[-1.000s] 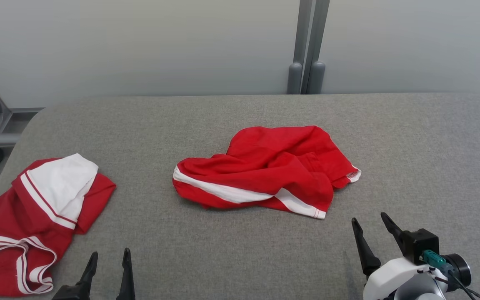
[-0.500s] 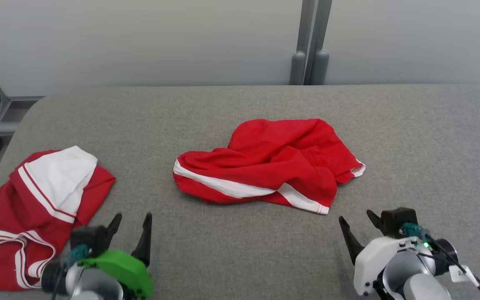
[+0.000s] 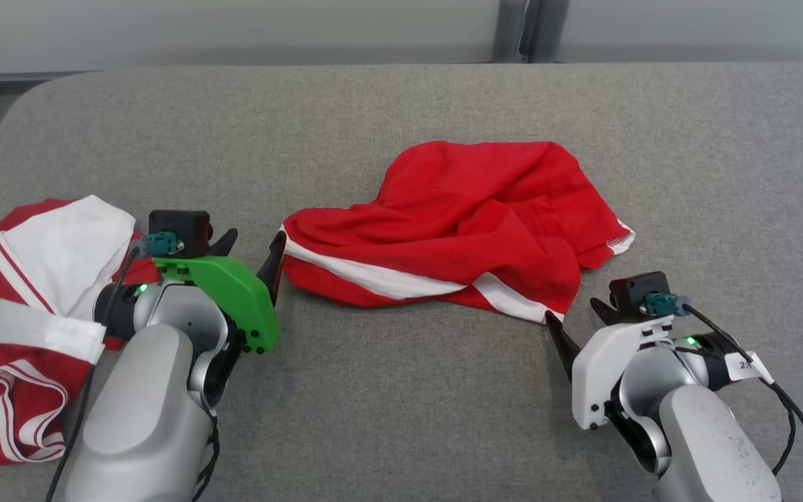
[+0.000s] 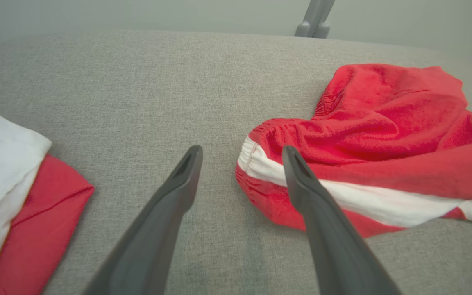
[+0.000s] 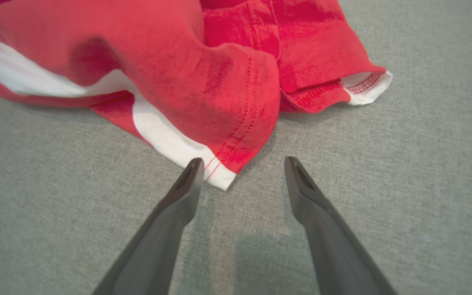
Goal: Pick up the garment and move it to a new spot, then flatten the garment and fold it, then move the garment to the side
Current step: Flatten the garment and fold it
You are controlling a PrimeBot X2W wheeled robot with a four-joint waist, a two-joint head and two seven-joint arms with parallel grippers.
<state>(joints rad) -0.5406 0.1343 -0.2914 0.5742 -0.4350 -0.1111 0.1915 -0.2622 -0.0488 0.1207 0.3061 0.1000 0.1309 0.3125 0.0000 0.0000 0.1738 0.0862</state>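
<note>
The grey fabric-covered bench [image 3: 401, 111] spans the head view. The garment [image 3: 471, 230], red with a white stripe [image 3: 373, 275], lies crumpled near its middle and has not been lifted. Its long axis runs across the bench from the robot's left to its right, so 1 end faces each arm. A second garment [image 3: 32, 279], red and white, lies bunched at the bench's left edge, apart from the first and behind the left forearm.

The left end effector [image 3: 251, 244], under a green cover, is spread wide and holds nothing. It sits just beside the garment's gathered end [image 4: 256, 139], which lies ahead and slightly to the right of it. In the left wrist view its right finger crosses the white stripe there. Whether it touches the cloth I cannot tell.

The right end effector [image 3: 572, 310] is also spread wide and empty, pointing at the garment's near-right hem corner [image 5: 219, 178]. That corner lies directly ahead, between the 2 fingers and close to the left one.

Each arm is about equally near its own end. My reading is that the coming move is a 2-handed pinch, needing only a short push forward from each side.
</note>
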